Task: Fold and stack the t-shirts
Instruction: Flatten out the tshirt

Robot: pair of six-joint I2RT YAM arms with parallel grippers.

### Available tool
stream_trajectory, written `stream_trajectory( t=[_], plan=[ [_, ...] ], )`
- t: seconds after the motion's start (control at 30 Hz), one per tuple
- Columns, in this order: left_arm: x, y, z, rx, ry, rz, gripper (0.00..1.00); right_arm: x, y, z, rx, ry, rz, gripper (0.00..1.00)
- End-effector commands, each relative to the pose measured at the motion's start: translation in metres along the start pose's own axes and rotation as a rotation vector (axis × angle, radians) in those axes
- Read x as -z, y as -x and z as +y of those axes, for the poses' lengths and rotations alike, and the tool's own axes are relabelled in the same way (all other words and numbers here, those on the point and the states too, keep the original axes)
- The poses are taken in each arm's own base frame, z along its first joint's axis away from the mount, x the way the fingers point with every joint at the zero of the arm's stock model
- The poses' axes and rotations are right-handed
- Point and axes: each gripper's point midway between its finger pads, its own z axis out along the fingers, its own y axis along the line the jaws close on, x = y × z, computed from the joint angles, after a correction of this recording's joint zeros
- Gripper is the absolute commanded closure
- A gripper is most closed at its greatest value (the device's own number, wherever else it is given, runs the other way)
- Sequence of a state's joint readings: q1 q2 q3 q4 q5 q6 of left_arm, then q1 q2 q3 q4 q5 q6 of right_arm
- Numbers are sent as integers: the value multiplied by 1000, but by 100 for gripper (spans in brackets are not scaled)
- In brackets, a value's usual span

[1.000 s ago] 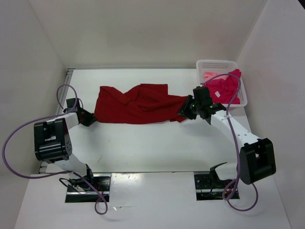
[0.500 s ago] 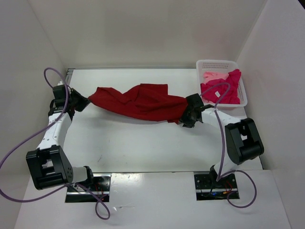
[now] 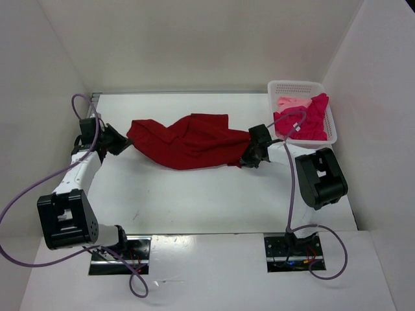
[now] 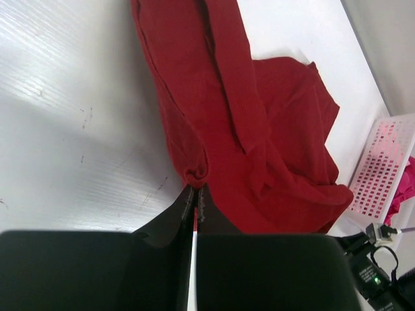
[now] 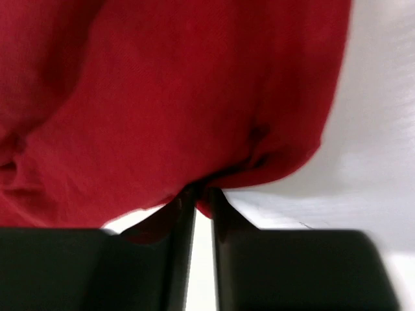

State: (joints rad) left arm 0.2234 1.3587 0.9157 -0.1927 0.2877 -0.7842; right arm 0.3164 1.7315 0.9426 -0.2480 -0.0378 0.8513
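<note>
A dark red t-shirt (image 3: pixel 188 142) lies bunched and stretched across the back half of the table. My left gripper (image 3: pixel 122 140) is shut on its left end, and the left wrist view shows a thin fold of the shirt (image 4: pixel 259 142) pinched between the tips of the left gripper (image 4: pixel 196 192). My right gripper (image 3: pixel 247 157) holds the shirt's right end. In the right wrist view the right gripper (image 5: pixel 202 194) has its jaws nearly together, with a fold of the shirt (image 5: pixel 162 97) between them. A magenta-pink t-shirt (image 3: pixel 305 123) and a pale pink t-shirt (image 3: pixel 290 102) lie in the basket.
The white perforated basket (image 3: pixel 295 84) stands at the back right corner, just right of my right gripper, and it also shows as the basket (image 4: pixel 382 168) in the left wrist view. White walls close in the table on three sides. Purple cables loop beside both arms.
The right gripper's jaws have closed on the shirt's right end. The left gripper has risen with its end, and the right arm has swung back.
</note>
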Motion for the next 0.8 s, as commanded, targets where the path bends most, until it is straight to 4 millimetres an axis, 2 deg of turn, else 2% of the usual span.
stream_trajectory(
  t=[0.0,0.07,0.1,0.13,0.23,0.27,0.33,0.43,0.5,0.53,0.6,0.67,0.7,0.77],
  plan=[
    [-2,2,-13,-40,-48,-2,100,13,24,26,26,33,-47,99],
    [1,11,-17,-52,-40,-27,100,37,28,34,48,60,-58,100],
    [2,15,-18,-52,-29,-36,100,68,32,43,62,99,-77,100],
    [5,23,-25,-67,-39,-52,100,88,33,46,74,119,-94,100],
    [5,36,-27,-65,-29,-75,100,145,29,40,108,161,-147,100],
    [5,39,-26,-61,-26,-80,100,150,23,27,102,142,-136,100],
    [3,49,-22,-51,-11,-97,100,145,9,-5,68,108,-76,100],
    [3,55,-21,-46,-7,-105,100,139,9,-28,36,77,-62,100],
    [3,59,-25,-47,-10,-108,100,143,20,-33,26,77,-92,100],
    [6,64,-31,-51,-18,-118,100,148,36,-31,27,82,-139,100],
    [4,66,-31,-52,-19,-120,99,136,43,-35,48,36,-133,100],
    [1,67,-30,-51,-17,-117,98,122,35,-33,62,38,-53,100],
    [0,63,-27,-48,-10,-109,98,122,31,-30,65,56,-37,100],
    [-1,57,-19,-41,7,-100,98,129,11,-20,97,94,-4,100]
  ],
)
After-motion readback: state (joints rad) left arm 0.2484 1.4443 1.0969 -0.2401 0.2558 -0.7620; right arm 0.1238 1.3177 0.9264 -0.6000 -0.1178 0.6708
